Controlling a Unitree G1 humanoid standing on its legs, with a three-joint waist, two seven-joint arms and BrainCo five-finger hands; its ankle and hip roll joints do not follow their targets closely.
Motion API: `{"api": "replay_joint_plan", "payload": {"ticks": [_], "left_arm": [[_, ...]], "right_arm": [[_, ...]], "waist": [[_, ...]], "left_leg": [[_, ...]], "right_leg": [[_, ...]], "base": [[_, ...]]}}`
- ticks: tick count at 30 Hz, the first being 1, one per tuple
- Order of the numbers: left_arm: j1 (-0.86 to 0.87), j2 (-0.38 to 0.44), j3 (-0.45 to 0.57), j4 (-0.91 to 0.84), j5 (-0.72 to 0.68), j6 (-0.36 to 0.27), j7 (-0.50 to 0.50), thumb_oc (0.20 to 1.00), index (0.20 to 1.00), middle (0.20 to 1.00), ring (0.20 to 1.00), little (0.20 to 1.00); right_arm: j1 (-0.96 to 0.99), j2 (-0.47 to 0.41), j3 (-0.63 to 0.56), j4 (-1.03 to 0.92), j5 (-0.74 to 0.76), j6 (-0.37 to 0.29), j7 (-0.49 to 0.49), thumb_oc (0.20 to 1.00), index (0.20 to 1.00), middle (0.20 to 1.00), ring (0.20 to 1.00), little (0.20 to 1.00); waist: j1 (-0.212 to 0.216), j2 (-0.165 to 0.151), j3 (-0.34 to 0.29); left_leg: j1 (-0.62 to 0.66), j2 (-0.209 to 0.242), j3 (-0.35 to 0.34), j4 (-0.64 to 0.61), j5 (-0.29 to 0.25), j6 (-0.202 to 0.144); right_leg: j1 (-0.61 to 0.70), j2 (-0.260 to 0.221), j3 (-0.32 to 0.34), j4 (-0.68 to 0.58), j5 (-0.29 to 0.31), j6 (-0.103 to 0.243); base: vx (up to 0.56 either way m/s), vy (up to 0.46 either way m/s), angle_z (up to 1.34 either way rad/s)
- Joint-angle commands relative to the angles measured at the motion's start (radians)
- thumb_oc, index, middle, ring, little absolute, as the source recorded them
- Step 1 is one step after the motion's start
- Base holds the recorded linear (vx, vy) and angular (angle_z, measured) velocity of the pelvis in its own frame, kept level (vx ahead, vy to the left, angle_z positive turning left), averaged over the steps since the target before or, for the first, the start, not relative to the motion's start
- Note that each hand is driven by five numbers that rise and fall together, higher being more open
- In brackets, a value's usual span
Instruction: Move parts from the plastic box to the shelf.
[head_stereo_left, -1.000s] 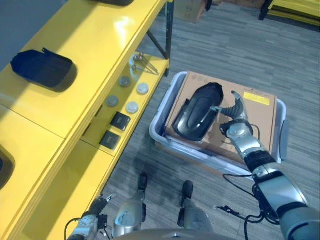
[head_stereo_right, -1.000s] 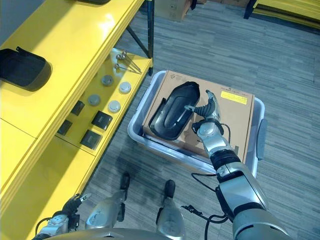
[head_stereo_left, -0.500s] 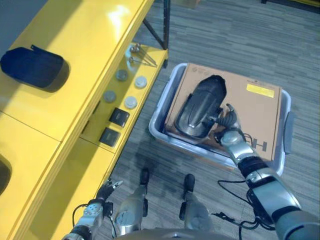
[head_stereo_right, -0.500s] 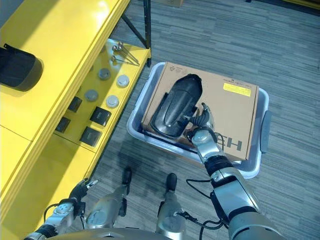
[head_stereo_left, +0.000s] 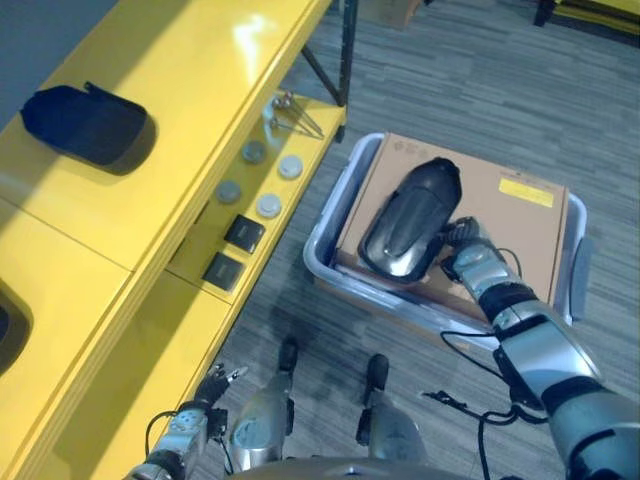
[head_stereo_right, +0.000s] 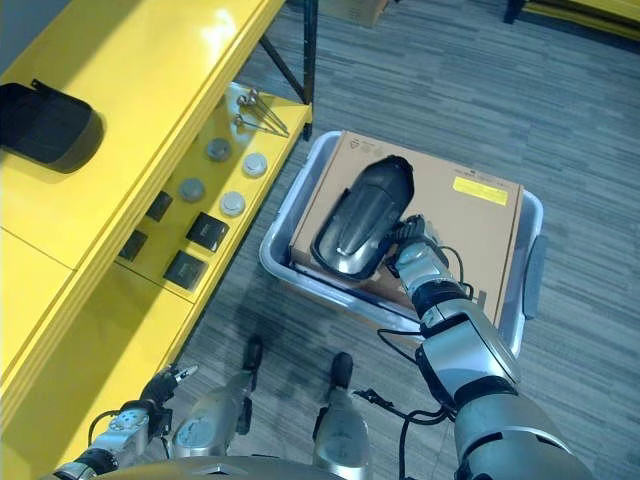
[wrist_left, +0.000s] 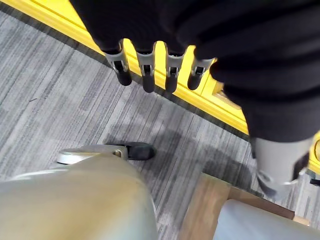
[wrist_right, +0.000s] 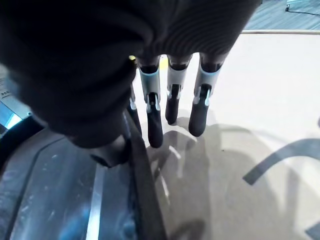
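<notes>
Part (head_stereo_left: 412, 222) (robot hand (head_stereo_left: 468, 252) now closer)

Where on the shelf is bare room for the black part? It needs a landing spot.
The top shelf is bare between the dark trays. The lower shelf's far part is crowded with discs and black blocks. Right hand is closing on the black part.

Silver-grey arms, dark ribbed wrist covers
</notes>
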Motion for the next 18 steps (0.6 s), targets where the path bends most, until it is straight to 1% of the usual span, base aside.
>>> {"api": "replay_joint_plan", "payload": {"ticks": [1, 2, 6, 7, 8, 10, 13, 15, 16, 17, 18], "left_arm": [[-0.058, 0.001, -0.046, 0.046, 0.009, -0.037, -0.012, 1.000, 1.000, 1.000, 1.000, 1.000], [-0.055, 0.000, -0.046, 0.047, 0.011, -0.041, -0.010, 1.000, 1.000, 1.000, 1.000, 1.000], [-0.048, 0.004, -0.042, 0.047, 0.015, -0.053, -0.004, 1.000, 1.000, 1.000, 1.000, 1.000], [-0.047, 0.005, -0.042, 0.046, 0.015, -0.055, -0.002, 1.000, 1.000, 1.000, 1.000, 1.000], [-0.042, 0.010, -0.038, 0.040, 0.010, -0.073, -0.006, 1.000, 1.000, 1.000, 1.000, 1.000], [-0.038, 0.017, -0.034, 0.023, 0.015, -0.095, -0.004, 1.000, 1.000, 1.000, 1.000, 1.000], [-0.041, 0.047, -0.009, -0.079, 0.005, -0.099, 0.005, 1.000, 1.000, 1.000, 1.000, 1.000], [-0.041, 0.061, -0.003, -0.136, 0.010, -0.099, 0.016, 1.000, 1.000, 1.000, 1.000, 1.000], [-0.044, 0.077, 0.001, -0.202, 0.016, -0.087, 0.035, 1.000, 1.000, 1.000, 1.000, 1.000], [-0.049, 0.100, 0.008, -0.297, 0.014, -0.053, 0.053, 1.000, 1.000, 1.000, 1.000, 1.000], [-0.051, 0.111, 0.009, -0.345, 0.014, -0.035, 0.061, 1.000, 1.000, 1.000, 1.000, 1.000]], "right_arm": [[0.082, 0.074, 0.056, 0.080, 0.066, 0.037, 0.043, 0.200, 0.200, 0.200, 0.200, 0.200], [0.091, 0.066, 0.038, 0.089, 0.086, 0.020, 0.005, 0.200, 0.200, 0.200, 0.200, 0.200], [0.117, 0.037, -0.001, 0.087, 0.097, -0.040, -0.068, 0.200, 0.200, 0.200, 0.200, 0.200], [0.121, 0.032, -0.006, 0.084, 0.096, -0.048, -0.073, 0.200, 0.200, 0.200, 0.200, 0.200], [0.131, 0.013, -0.020, 0.066, 0.100, -0.088, -0.105, 0.200, 0.200, 0.200, 0.200, 0.200], [0.146, -0.003, -0.033, 0.030, 0.085, -0.121, -0.142, 0.200, 0.200, 0.200, 0.200, 0.200], [0.193, -0.065, -0.049, -0.133, 0.026, -0.123, -0.188, 0.200, 0.200, 0.200, 0.200, 0.200], [0.217, -0.087, -0.054, -0.204, -0.006, -0.129, -0.215, 0.200, 0.200, 0.200, 0.200, 0.200], [0.242, -0.113, -0.063, -0.281, -0.038, -0.126, -0.220, 0.200, 0.200, 0.200, 0.200, 0.200], [0.288, -0.141, -0.086, -0.378, -0.091, -0.125, -0.223, 0.200, 0.200, 0.200, 0.200, 0.200], [0.314, -0.155, -0.099, -0.423, -0.111, -0.122, -0.223, 0.200, 0.200, 0.200, 0.200, 0.200]], "waist": [[0.034, -0.013, -0.004], [0.032, -0.014, -0.012], [0.025, -0.019, -0.028], [0.023, -0.020, -0.030], [0.018, -0.025, -0.041], [0.012, -0.030, -0.052], [-0.007, -0.045, -0.075], [-0.015, -0.052, -0.084], [-0.024, -0.059, -0.095], [-0.035, -0.068, -0.110], [-0.040, -0.071, -0.117]], "left_leg": [[0.008, -0.024, 0.041, 0.000, -0.063, 0.013], [0.013, -0.023, 0.040, 0.000, -0.064, 0.013], [0.024, -0.020, 0.043, 0.000, -0.067, 0.012], [0.026, -0.019, 0.043, 0.000, -0.068, 0.012], [0.033, -0.016, 0.045, 0.000, -0.069, 0.010], [0.041, -0.012, 0.047, 0.000, -0.070, 0.008], [0.060, -0.005, 0.054, 0.000, -0.072, 0.004], [0.067, -0.002, 0.058, 0.000, -0.073, 0.003], [0.075, 0.002, 0.063, 0.000, -0.074, 0.003], [0.086, 0.007, 0.071, 0.000, -0.076, 0.003], [0.091, 0.009, 0.074, 0.000, -0.077, 0.003]], "right_leg": [[0.000, -0.049, -0.006, 0.011, -0.020, 0.008], [0.005, -0.048, -0.005, 0.010, -0.020, 0.009], [0.015, -0.044, 0.000, 0.006, -0.019, 0.012], [0.017, -0.044, 0.001, 0.005, -0.019, 0.012], [0.024, -0.040, 0.004, 0.003, -0.018, 0.014], [0.030, -0.037, 0.008, 0.002, -0.018, 0.016], [0.042, -0.029, 0.017, 0.002, -0.018, 0.021], [0.049, -0.027, 0.019, 0.002, -0.018, 0.022], [0.055, -0.024, 0.023, 0.002, -0.019, 0.022], [0.062, -0.021, 0.026, 0.002, -0.019, 0.024], [0.066, -0.019, 0.028, 0.002, -0.020, 0.024]], "base": [[0.00, -0.017, 0.06], [0.00, -0.018, 0.07], [0.00, -0.021, 0.10], [0.00, -0.040, 0.04], [0.00, -0.044, 0.01], [0.00, -0.044, -0.01], [0.00, -0.055, -0.06], [0.00, -0.058, -0.03], [0.01, -0.100, -0.12], [0.01, -0.092, -0.14], [0.01, -0.092, -0.13]]}}
